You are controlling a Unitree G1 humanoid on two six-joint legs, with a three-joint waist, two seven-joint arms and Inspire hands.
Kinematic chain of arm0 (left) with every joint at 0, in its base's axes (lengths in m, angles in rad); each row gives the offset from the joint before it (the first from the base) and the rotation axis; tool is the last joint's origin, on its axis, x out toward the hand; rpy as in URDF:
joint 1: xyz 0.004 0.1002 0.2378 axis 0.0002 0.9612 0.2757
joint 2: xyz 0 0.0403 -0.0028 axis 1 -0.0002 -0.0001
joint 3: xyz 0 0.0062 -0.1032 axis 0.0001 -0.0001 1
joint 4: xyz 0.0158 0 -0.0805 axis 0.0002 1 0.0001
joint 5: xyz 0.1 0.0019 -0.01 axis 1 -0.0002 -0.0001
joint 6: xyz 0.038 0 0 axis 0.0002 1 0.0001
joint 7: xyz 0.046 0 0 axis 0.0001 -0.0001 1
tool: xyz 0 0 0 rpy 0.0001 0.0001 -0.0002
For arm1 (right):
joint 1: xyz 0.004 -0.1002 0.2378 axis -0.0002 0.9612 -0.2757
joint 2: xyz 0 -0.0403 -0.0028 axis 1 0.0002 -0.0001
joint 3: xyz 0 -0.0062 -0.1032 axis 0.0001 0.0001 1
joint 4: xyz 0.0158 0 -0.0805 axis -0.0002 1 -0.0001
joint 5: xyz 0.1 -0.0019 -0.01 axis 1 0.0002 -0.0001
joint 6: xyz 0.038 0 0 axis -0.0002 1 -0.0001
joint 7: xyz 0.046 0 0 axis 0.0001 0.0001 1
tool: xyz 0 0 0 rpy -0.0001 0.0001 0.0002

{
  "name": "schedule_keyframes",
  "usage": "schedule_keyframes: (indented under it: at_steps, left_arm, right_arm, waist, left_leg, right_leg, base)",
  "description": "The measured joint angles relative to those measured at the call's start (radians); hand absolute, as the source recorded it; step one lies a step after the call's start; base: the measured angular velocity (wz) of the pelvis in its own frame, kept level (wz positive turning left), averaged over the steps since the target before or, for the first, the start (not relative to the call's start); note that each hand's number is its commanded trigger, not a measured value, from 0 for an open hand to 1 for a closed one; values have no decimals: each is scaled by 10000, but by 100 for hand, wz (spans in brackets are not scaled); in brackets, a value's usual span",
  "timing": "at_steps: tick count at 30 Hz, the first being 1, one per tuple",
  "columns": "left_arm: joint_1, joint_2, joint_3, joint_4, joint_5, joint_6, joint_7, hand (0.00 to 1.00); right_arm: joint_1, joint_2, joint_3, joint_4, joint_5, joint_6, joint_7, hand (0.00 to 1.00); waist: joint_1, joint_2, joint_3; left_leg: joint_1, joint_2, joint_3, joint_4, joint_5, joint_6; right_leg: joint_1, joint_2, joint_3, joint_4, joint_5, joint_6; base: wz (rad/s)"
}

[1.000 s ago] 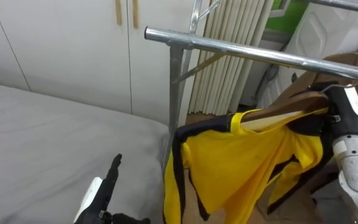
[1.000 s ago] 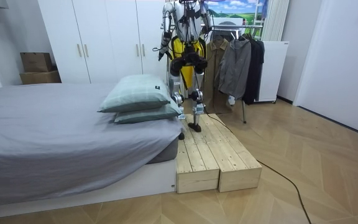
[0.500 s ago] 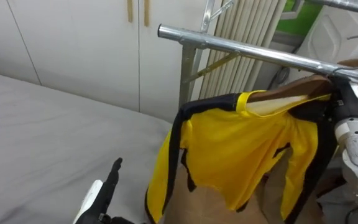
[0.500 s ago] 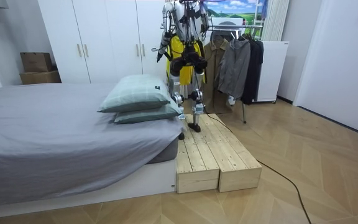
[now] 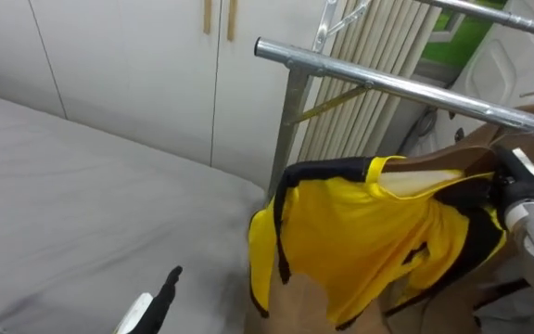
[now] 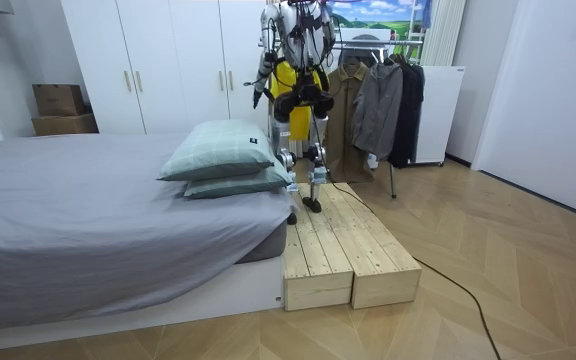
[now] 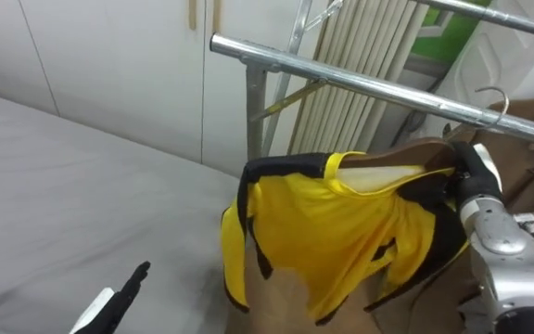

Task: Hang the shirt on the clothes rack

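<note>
The robot stands on a wooden platform (image 6: 338, 245) between the bed (image 5: 82, 204) and the rack, facing the rail (image 5: 387, 83). Its right arm is lifted to the height of the rail. The right hand (image 7: 476, 174) is just under the rail, and its fingers seem clamped on the neck of one wooden hanger (image 5: 438, 160). One yellow shirt (image 5: 360, 232) with black trim hangs from this hanger, just below the rail and beside the rack's post (image 5: 287, 121). The hook (image 7: 496, 96) is at the rail, but I cannot tell if it sits on it. The left hand (image 5: 163, 295) is low, over the bed near its edge, with the fingers straight and together, holding nothing. The rail is bare from the shirt to its left end. On the room view's right the rail carries dark clothes (image 6: 380, 100). Two pillows (image 6: 218, 152) lie on the bed.
</note>
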Motion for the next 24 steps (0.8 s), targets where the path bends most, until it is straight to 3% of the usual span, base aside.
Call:
schedule_keyframes:
  at_steps: [15,24]
  left_arm:
    - [-175,50,-14,-389,-9,158,-317,0]
    - [-174,249,-26,-396,-25,169,-316,0]
  right_arm:
    - [-151,-78,4,1260,262,-50,365,100]
    - [-59,-77,20,2093,262,-132,645,100]
  waist:
    - [-27,-4,3]
    - [-121,14,16]
  left_leg:
    - [188,-3,-57,10,0,0]
    - [338,0,-212,6,-1,0]
  right_leg:
    - [244,-10,-74,-171,1,-6]
    - [583,-15,-204,-344,0,-6]
  base:
    - [1]
    - [6]
